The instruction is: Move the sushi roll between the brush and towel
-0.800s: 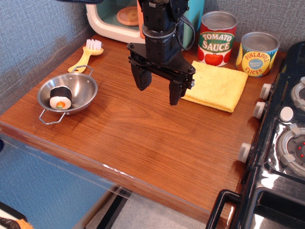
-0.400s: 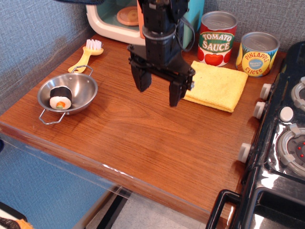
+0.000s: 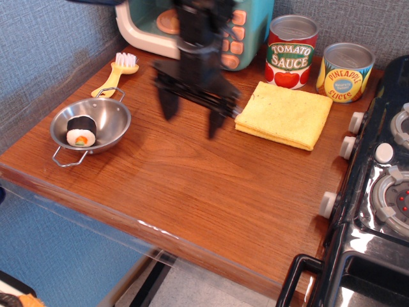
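The sushi roll (image 3: 81,130) lies in a small steel bowl (image 3: 110,112) at the left of the wooden counter, its white face with an orange-green centre turned to the front. The brush (image 3: 117,71), with a yellow handle and white bristles, lies behind the bowl at the far left. The yellow towel (image 3: 284,114) lies flat at the right. My gripper (image 3: 190,123) hangs blurred above the bare wood between brush and towel, to the right of the bowl. Its two black fingers (image 3: 167,104) are spread apart and hold nothing.
A tomato sauce can (image 3: 291,51) and a pineapple slices can (image 3: 344,71) stand behind the towel. A toy microwave (image 3: 147,25) with a peach plate inside stands at the back. A black toy stove (image 3: 383,192) runs along the right edge.
My gripper has moved left, towards the bowl, and is now motion-blurred. It has uncovered the towel's left edge. The fingers stay spread. The roll, bowl and brush have not moved.
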